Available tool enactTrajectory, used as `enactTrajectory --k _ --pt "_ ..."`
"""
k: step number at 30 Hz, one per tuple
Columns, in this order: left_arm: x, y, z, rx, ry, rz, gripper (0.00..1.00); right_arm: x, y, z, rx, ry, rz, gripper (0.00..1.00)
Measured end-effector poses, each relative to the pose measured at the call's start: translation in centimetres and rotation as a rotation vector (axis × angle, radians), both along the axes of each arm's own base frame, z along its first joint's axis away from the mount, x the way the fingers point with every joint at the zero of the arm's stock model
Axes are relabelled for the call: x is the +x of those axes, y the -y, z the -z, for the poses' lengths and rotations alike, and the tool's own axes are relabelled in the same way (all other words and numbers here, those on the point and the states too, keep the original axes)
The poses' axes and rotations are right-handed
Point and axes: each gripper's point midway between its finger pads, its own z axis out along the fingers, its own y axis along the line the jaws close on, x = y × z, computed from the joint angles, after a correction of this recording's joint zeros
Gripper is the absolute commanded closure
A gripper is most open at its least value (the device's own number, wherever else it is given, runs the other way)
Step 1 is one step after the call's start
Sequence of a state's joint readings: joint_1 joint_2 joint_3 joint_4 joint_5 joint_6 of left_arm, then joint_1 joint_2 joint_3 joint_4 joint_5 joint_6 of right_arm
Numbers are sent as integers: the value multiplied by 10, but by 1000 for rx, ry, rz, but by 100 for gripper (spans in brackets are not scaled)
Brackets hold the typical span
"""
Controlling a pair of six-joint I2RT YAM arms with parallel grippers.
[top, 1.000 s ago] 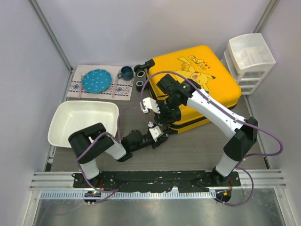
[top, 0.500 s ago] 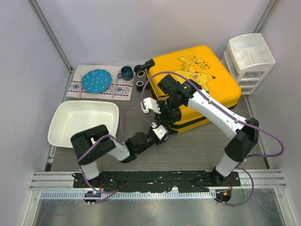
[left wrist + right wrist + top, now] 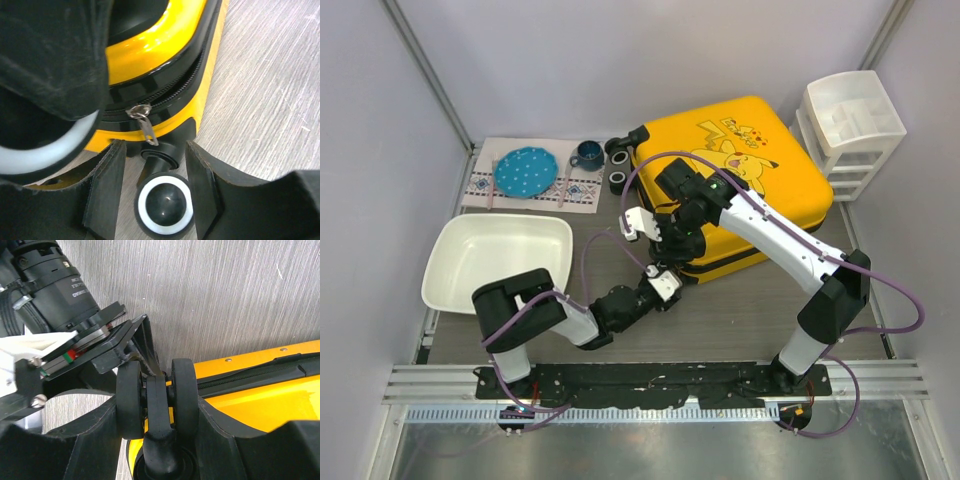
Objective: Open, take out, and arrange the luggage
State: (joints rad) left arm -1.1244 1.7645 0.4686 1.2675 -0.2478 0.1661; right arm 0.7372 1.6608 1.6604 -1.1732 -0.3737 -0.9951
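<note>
Glossy yellow hard-shell suitcase [image 3: 760,175], rounded corners, black zipper band, lying flat on grey wood-grain surface [image 3: 730,315], print facing up. Right jaws clamping black twin caster wheel [image 3: 130,400] at near-left corner. Left jaws standing apart, straddling dangling metal zipper pull [image 3: 147,130], not touching. Long axis running left-right, wheels pointing left.

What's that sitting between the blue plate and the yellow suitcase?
A small dark blue cup, standing on the patterned mat between the plate and the suitcase. The overhead view shows it.
</note>
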Motion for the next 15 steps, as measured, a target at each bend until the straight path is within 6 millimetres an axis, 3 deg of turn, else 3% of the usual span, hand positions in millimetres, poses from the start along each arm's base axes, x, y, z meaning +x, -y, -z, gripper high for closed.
enactTrajectory --k 5,12,15 --pt "-7 5 -3 -7 3 4 51 0 0 0 -1 -1 0 99" --pt "5 2 -8 -19 11 -81 51 2 1 -1 5 6 5 99" --pt "7 1 -10 -23 13 -99 72 2 1 -1 9 12 6 99"
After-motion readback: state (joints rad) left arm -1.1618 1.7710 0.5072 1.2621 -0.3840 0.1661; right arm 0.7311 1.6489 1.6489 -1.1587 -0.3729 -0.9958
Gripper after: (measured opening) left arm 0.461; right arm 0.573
